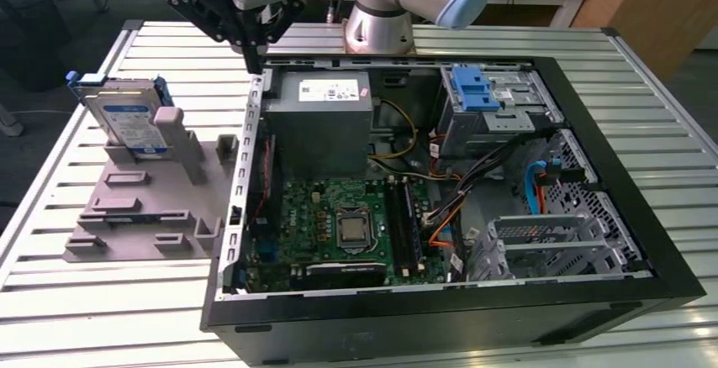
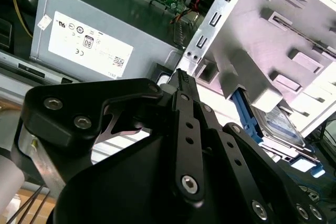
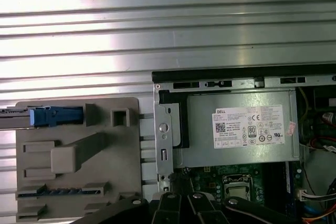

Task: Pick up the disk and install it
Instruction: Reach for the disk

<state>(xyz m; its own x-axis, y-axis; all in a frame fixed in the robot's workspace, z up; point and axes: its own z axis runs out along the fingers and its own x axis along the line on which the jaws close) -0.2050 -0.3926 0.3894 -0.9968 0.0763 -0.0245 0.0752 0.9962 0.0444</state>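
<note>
The disk (image 1: 126,120), a silver drive with a white-and-blue label in a blue carrier, stands on edge in a gray holder (image 1: 146,208) on the table, at the exterior view's left of the open computer case (image 1: 449,309). My gripper (image 1: 256,59) hangs over the case's rear corner by the power supply, to the exterior view's right of the disk and well apart from it. Its fingers are shut with nothing between them. In the second wrist view the disk (image 2: 281,127) lies beyond the shut gripper (image 2: 181,80). The first wrist view shows the disk (image 3: 52,115) edge-on in its holder.
Inside the case are the gray power supply (image 1: 325,120), the motherboard (image 1: 336,225), loose cables (image 1: 493,175) and a metal drive cage (image 1: 505,120) topped by a blue latch bracket (image 1: 476,89). The slatted metal table (image 1: 101,301) surrounds the case. The arm's base (image 1: 382,23) stands behind it.
</note>
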